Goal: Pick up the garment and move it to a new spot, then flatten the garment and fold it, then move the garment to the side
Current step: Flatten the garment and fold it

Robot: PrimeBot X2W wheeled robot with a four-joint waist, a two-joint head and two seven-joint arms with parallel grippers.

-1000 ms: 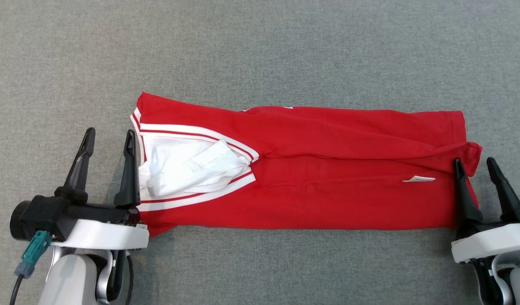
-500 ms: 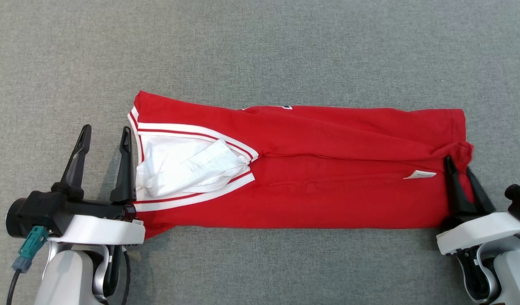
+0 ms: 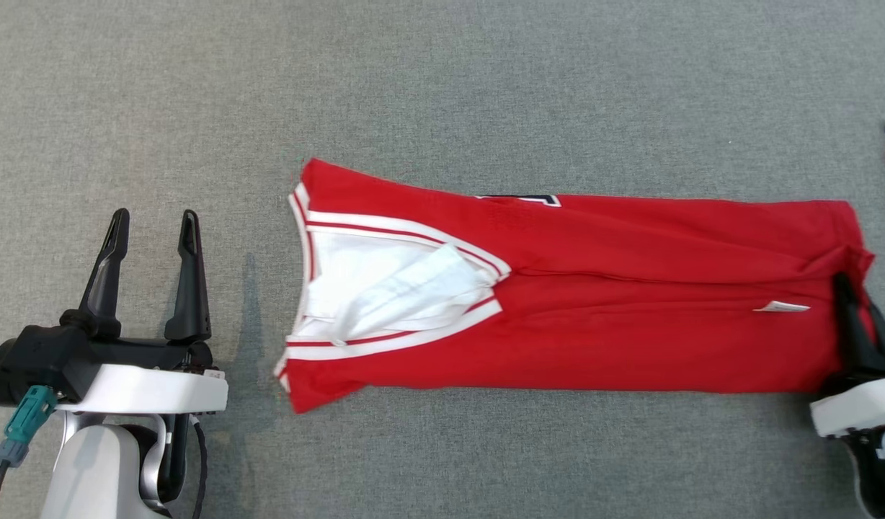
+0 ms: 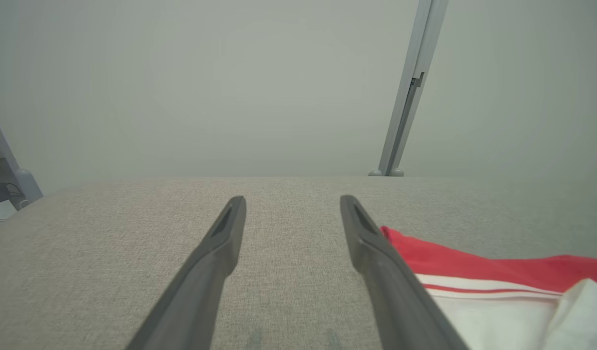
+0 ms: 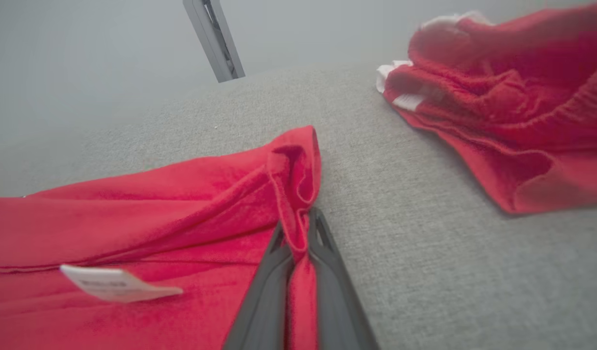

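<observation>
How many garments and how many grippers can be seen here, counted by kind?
Red garments: 2, the folded garment and a second garment, crumpled beside it.
Grippers: 2, the open left gripper and the right gripper, shut on the folded garment's edge.
Total: 4

L gripper [image 3: 154, 214] sits low at the left, pale forearm below it, fingers spread wide & pointing fwd. R gripper [image 3: 855, 292] is at the far right edge, partly cut off, fingers pinched together on a fold of the garment [image 3: 594, 331].
</observation>
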